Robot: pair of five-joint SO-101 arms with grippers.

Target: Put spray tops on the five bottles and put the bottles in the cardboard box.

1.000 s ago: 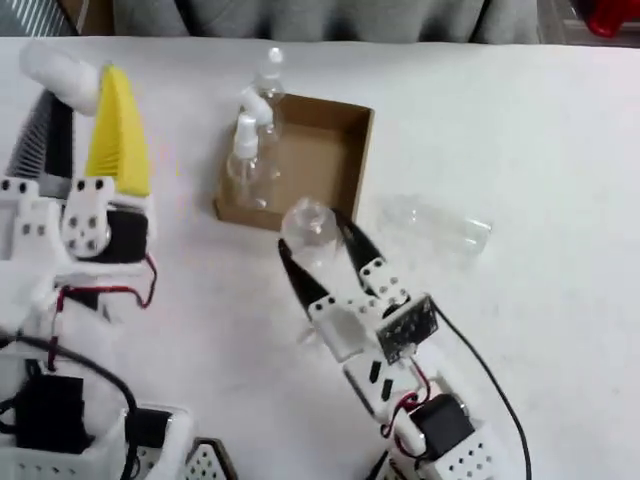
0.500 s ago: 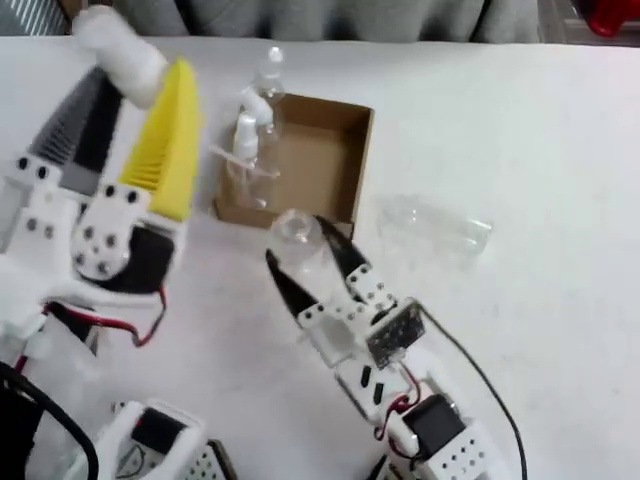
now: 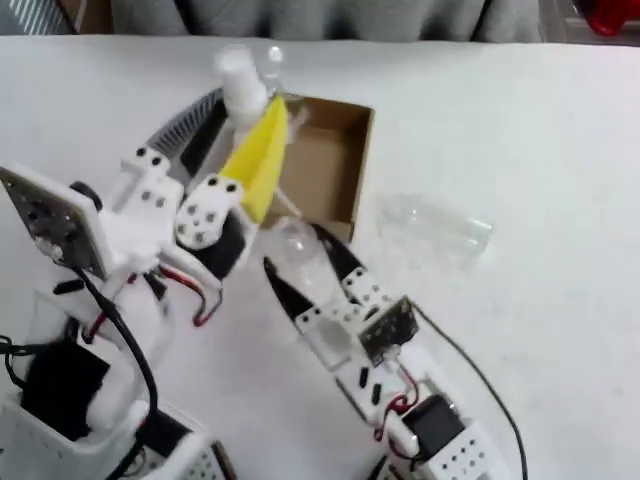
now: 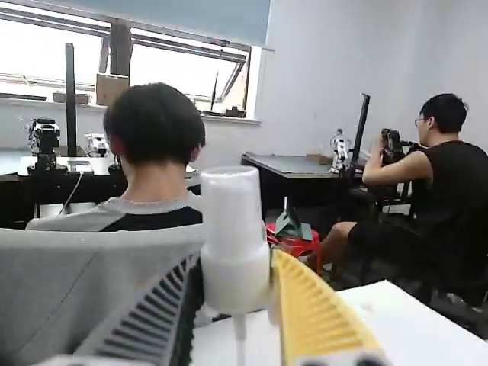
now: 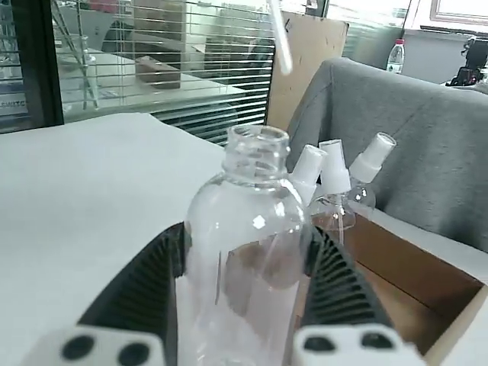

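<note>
Over on the left, the left pincer (image 3: 250, 112) is clamped on a white spray top (image 4: 231, 229), grey finger on one side and yellow on the other. It holds the top high over the far-left corner of the cardboard box (image 3: 335, 170), with the thin dip tube (image 5: 280, 34) hanging down.

Just right of that, the right pincer (image 3: 294, 252) has its black fingers closed around the open bottle (image 5: 248, 221). The bottle is held up off the counter (image 3: 520, 120), tilted a little, just in front of the near wall of the box. The tube tip is above the neck but a touch off to one side.

So here's the job, as I read it: get that tube centred over the mouth first, then come straight down. Any slant and the tube will likely catch the rim and bend. The right pincer should do no more than steady the bottle while the top seats.

Now the containers. The held bottle is clear and empty. The box has three bottles with spray tops on (image 5: 335, 202), standing together at its far-left side, with the brown floor bare elsewhere.

Further right, well apart from the box, another clear bottle (image 3: 435, 225) lies on its side on the counter.
</note>
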